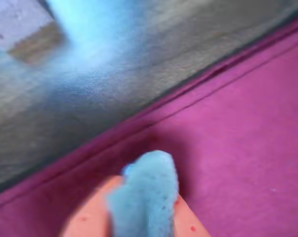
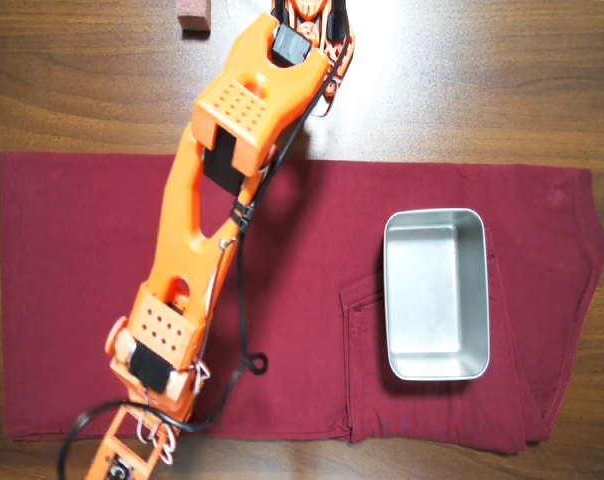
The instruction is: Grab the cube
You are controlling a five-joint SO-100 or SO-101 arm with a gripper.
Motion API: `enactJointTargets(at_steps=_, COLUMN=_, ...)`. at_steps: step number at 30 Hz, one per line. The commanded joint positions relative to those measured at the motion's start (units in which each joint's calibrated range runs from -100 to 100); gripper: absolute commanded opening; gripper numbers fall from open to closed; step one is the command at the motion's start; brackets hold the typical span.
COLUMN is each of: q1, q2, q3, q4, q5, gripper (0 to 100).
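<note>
Jaws well apart from cube (image 1: 34,43)

- My arm (image 2: 197,250) is bright orange plastic, built of boxy, blocky links, as the overhead view shows.
- Two of its flat faces carry grids of small round holes.
- Black blocks sit inside the orange housings at the joints.
- A thin black cable (image 2: 240,300) runs along the arm's side and curls into a small loop.
- In my wrist view, blurred, a gripper finger (image 1: 146,197) wears a pale blue, foam-like cover over an orange body dotted with tiny red specks.
</note>
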Motion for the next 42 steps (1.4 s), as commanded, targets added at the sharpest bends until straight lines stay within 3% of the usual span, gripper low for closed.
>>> enactJointTargets(at_steps=1, q1=0.02, q2=-2.03, q3=-2.08, q4=0.7, q5=-0.83, gripper=0)
enactJointTargets(at_steps=7, q1=-5.54, q2=-19.17, q3=-1.44, q4=14.9, q5=-3.08, gripper=0)
enactJointTargets(at_steps=11, q1=-23.58, q2=-32.39, q3=-1.17, q4=32.88, q5=-6.06, gripper=0)
enactJointTargets(at_steps=13, q1=-34.91, q2=-36.74, q3=1.93, q4=33.62, q5=-7.18, gripper=0)
enactJointTargets(at_steps=18, q1=-58.52, q2=-51.83, q3=31.06, q4=33.62, q5=-9.13, gripper=0)
enactJointTargets(at_steps=23, q1=-71.09, q2=-51.03, q3=37.52, q4=30.11, q5=-11.14, gripper=0)
enactJointTargets(at_steps=25, q1=-70.7, q2=-48.99, q3=37.7, q4=28.54, q5=-11.43, gripper=4)
enactJointTargets(at_steps=30, q1=-68.31, q2=-47.75, q3=37.98, q4=26.24, q5=-11.77, gripper=29)
enactJointTargets(at_steps=35, q1=-66.29, q2=-47.84, q3=37.43, q4=23.84, q5=-11.38, gripper=37)
enactJointTargets(at_steps=36, q1=-65.04, q2=-48.37, q3=37.8, q4=24.21, q5=-10.21, gripper=35)
enactJointTargets(at_steps=39, q1=-52.57, q2=-55.38, q3=47.72, q4=7.06, q5=-7.96, gripper=4)
enactJointTargets(at_steps=42, q1=-40.09, q2=-63.82, q3=60.74, q4=-6.86, q5=-1.61, gripper=0)
